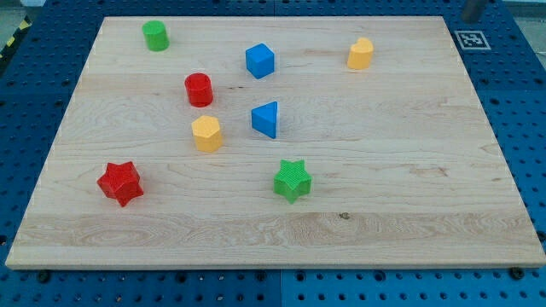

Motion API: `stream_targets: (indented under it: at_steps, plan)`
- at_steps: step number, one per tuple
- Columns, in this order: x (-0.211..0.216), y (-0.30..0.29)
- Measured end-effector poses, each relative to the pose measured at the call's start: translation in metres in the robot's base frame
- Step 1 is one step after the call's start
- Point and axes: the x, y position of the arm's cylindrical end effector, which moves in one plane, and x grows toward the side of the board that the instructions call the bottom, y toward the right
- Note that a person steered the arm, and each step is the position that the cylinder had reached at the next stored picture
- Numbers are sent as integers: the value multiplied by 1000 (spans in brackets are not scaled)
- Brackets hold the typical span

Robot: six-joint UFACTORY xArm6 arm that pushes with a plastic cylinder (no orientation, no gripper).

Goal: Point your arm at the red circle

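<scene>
The red circle [199, 89] is a short red cylinder standing left of centre on the wooden board [409, 170]. A yellow hexagon [206, 134] lies just below it and a blue cube [260, 60] up to its right. Only a short dark end of my rod shows at the view's top right, with my tip [471, 17] just past the board's top right corner. It is far to the right of the red circle and touches no block. The nearest block to it is a yellow block [361, 53].
A green cylinder [155, 36] stands at the top left, a blue triangle [266, 119] near the centre, a green star [293, 180] below it and a red star [119, 182] at the lower left. A black-and-white marker tag [472, 39] lies off the board's top right corner.
</scene>
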Motion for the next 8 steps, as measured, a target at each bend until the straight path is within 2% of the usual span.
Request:
stream_targets:
  at_steps: [6, 7, 8]
  plan:
    - [-4, -7]
    - [10, -7]
    - [77, -32]
